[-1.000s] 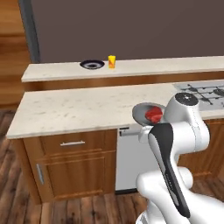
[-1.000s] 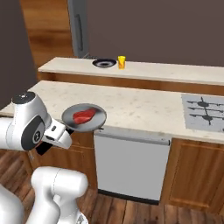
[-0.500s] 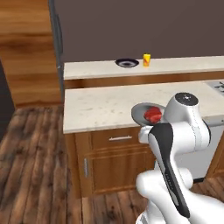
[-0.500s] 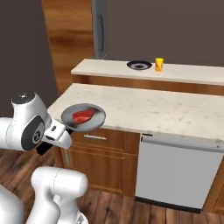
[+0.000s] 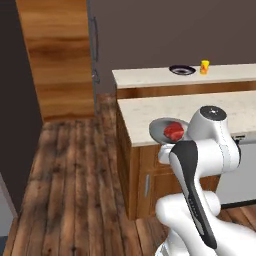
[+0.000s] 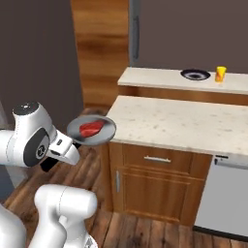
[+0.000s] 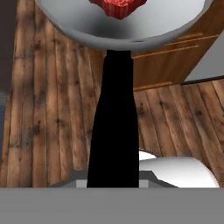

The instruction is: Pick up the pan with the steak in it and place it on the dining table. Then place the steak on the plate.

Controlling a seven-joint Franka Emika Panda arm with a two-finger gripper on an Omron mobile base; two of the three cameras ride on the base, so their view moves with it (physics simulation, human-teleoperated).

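Note:
My gripper (image 6: 61, 149) is shut on the black handle (image 7: 114, 118) of the grey pan (image 6: 92, 131), which hangs level in the air off the left end of the near counter. The red steak (image 6: 91, 128) lies in the pan; in the left base view the pan (image 5: 161, 129) and steak (image 5: 174, 131) show just left of my arm. In the hand view the pan (image 7: 127, 26) is at the top with the steak (image 7: 118, 6) in it. The dark-rimmed plate (image 6: 195, 74) sits on the dining table (image 6: 155, 77) behind the counter.
The near counter (image 6: 169, 121) with wooden cabinets stands between me and the dining table. A yellow cup (image 6: 221, 73) stands right of the plate. A grey dishwasher front (image 6: 225, 193) is at the lower right. Wooden floor (image 5: 75, 175) stretches left, with a tall dark wall panel (image 5: 15, 100) beyond.
The whole scene has slid to the right in both base views, so the base has driven left past the counter's end. The pan stays in my grip with the steak in it.

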